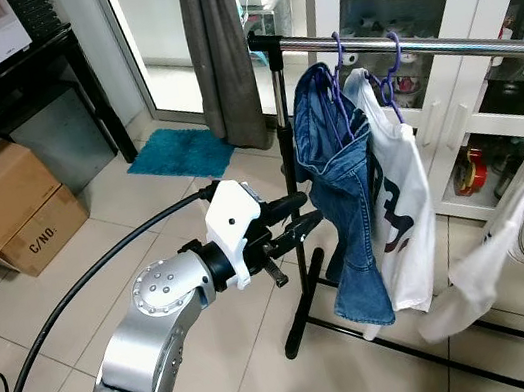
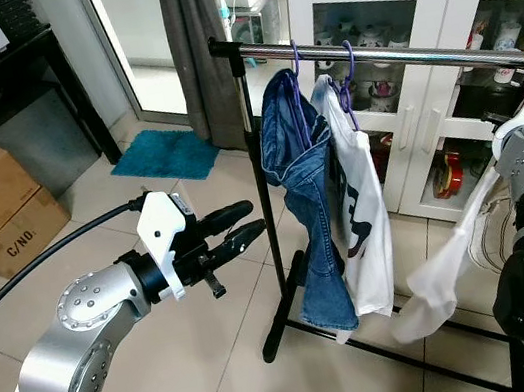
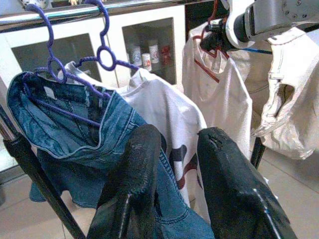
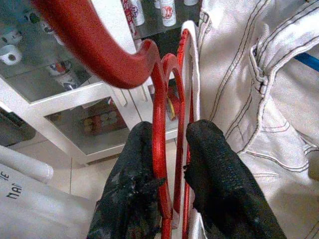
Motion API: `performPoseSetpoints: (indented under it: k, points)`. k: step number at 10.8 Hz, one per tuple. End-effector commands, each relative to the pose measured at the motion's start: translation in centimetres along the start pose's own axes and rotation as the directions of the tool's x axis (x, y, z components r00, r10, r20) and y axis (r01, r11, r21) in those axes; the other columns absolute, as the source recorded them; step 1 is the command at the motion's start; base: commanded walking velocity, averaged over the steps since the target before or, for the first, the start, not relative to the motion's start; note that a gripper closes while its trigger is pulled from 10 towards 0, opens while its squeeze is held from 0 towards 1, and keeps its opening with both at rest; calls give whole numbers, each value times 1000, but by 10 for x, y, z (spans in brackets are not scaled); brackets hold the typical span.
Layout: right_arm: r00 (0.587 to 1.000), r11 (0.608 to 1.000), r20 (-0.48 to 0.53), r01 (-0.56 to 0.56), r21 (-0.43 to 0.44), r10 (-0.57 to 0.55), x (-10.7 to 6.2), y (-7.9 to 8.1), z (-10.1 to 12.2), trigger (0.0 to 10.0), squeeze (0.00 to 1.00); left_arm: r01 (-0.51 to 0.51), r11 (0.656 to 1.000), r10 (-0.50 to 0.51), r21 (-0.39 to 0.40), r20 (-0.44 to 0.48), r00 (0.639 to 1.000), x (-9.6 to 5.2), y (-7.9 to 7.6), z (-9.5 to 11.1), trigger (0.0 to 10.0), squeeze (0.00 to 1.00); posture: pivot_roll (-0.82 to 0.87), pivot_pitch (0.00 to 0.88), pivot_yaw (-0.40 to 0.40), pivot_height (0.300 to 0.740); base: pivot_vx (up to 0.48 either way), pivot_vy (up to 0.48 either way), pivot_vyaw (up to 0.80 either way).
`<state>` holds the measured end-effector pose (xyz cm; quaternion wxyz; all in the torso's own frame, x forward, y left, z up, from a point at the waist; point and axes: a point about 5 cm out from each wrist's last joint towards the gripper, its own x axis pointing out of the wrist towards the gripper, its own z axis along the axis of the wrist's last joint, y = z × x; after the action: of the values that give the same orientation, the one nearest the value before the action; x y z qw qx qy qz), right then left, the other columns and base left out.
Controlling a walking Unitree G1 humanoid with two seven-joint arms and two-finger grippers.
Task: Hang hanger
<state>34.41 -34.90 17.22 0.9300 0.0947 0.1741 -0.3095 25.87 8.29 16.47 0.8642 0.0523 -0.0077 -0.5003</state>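
Two purple hangers [image 1: 361, 67] already sit on the silver rail [image 1: 458, 41], holding jeans [image 1: 343, 192] and a white shirt [image 1: 402, 212]. The left gripper [image 1: 293, 226] waits beside the jeans, fingers spread, holding nothing. Farther right, the right gripper [image 4: 169, 164] pinches the red hanger [image 4: 159, 99] with its pale shirt [image 1: 494, 246], under bare rail, where there looks to be room to hook on.
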Motion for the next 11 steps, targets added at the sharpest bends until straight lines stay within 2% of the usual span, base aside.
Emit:
performPoseSetpoints:
  k: [1,6,8,11]
  points:
    - [1000,1000,9,-15,6,15,0,3,4,0,0,8,1000,-8,18,-4,1000,1,1,1,10000,0,122,0,53,740,0,0,0]
    - [999,998,17,-48,-31,49,-2,3,7,0,0,10,1000,-10,26,-13,1000,0,1,0,10000,0,122,0,56,740,0,0,0]
    - [992,989,52,-113,-93,118,-5,8,8,0,0,2,1000,-1,28,-19,1000,0,2,-1,10000,0,120,0,55,740,0,0,0]
    - [984,980,69,-152,-129,162,-7,11,7,0,0,-56,997,58,49,-46,997,0,8,-5,10000,0,122,0,55,740,0,0,0]
